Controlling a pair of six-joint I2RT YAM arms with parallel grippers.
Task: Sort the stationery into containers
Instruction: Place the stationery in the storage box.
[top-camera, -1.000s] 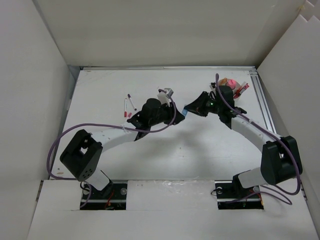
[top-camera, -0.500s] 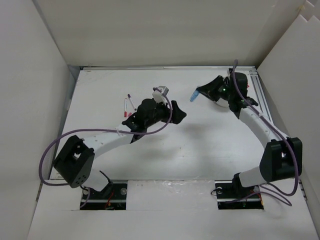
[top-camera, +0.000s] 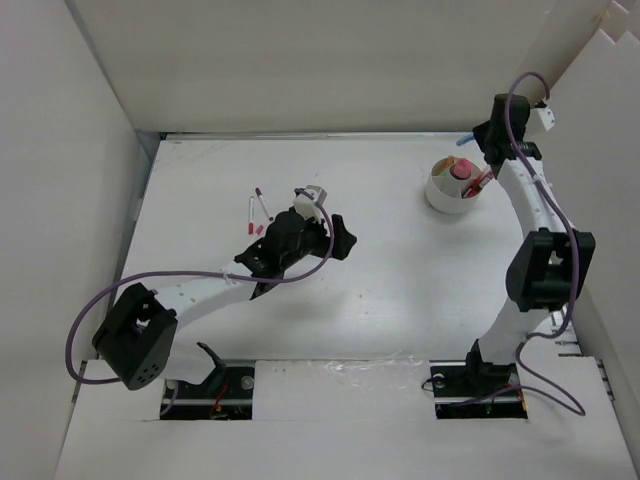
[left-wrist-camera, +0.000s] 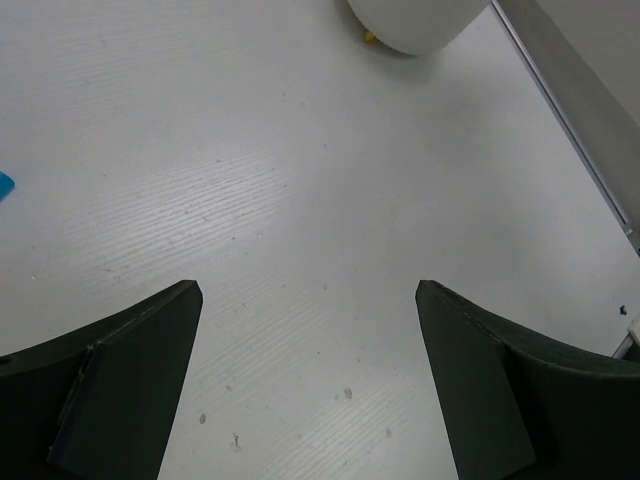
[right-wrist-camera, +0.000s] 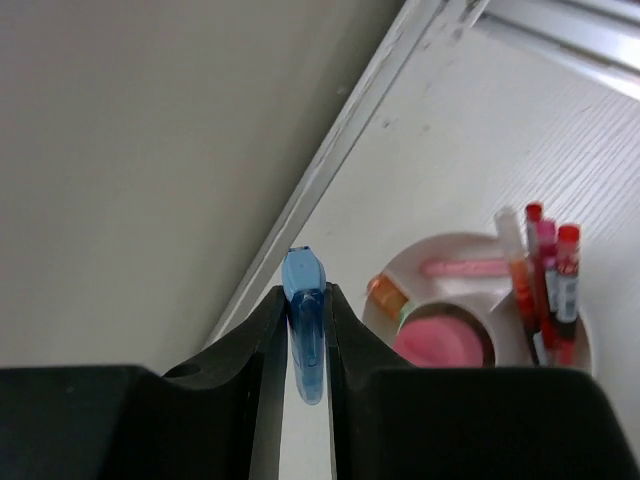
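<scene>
White table: right gripper clamps blue pen near cup; left gripper wide.

1. Counter: white sheet w/ fine ribbing, a few dark specks.
2. Back wall, left wall, right wall: plain off-white panels boxing counter on 3 sides.
3. Metal rail along counter's right edge.
4. White ledge across near edge.
5. Light even, shadows soft.

A blue pen hangs clamped near the divided white cup, which holds red pens and a pink eraser; two white pens lie close together.
</scene>
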